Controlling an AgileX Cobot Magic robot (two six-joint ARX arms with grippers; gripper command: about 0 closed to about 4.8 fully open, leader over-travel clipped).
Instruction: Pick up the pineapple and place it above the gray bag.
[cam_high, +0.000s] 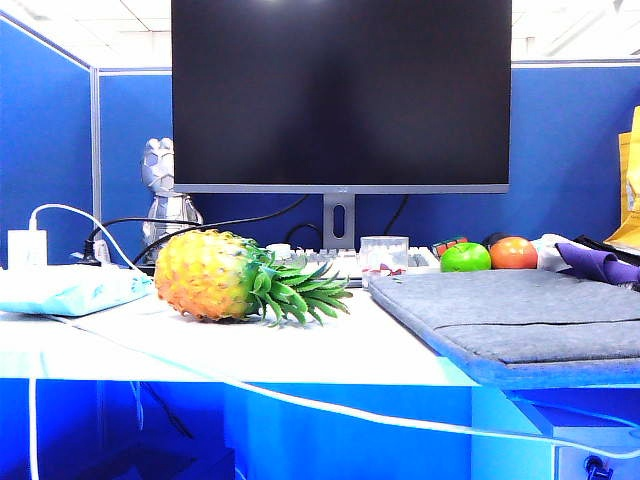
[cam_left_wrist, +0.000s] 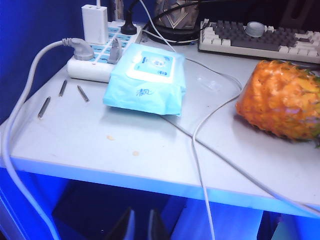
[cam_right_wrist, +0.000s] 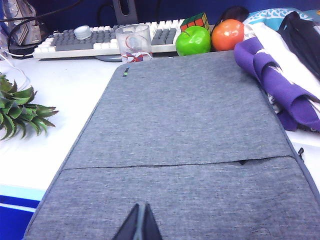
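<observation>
The pineapple (cam_high: 210, 275) lies on its side on the white table left of centre, its green crown (cam_right_wrist: 20, 107) pointing toward the gray bag (cam_high: 510, 310). The bag lies flat on the right, a seam line across it. Neither arm shows in the exterior view. In the left wrist view my left gripper (cam_left_wrist: 141, 211) is held higher than the table top, its jaws a narrow gap apart with nothing between them, and the pineapple (cam_left_wrist: 282, 102) is far ahead of it. My right gripper (cam_right_wrist: 140, 204) sits shut and empty over the near end of the bag (cam_right_wrist: 185, 130).
A light blue packet (cam_left_wrist: 147, 80), a power strip (cam_left_wrist: 95, 60) and a white cable (cam_left_wrist: 200, 165) sit left of the pineapple. Behind the bag are a keyboard (cam_right_wrist: 100, 40), a clear cup (cam_right_wrist: 134, 42), a green fruit (cam_right_wrist: 193, 40) and an orange one (cam_right_wrist: 227, 34). Purple cloth (cam_right_wrist: 280, 85) borders the bag.
</observation>
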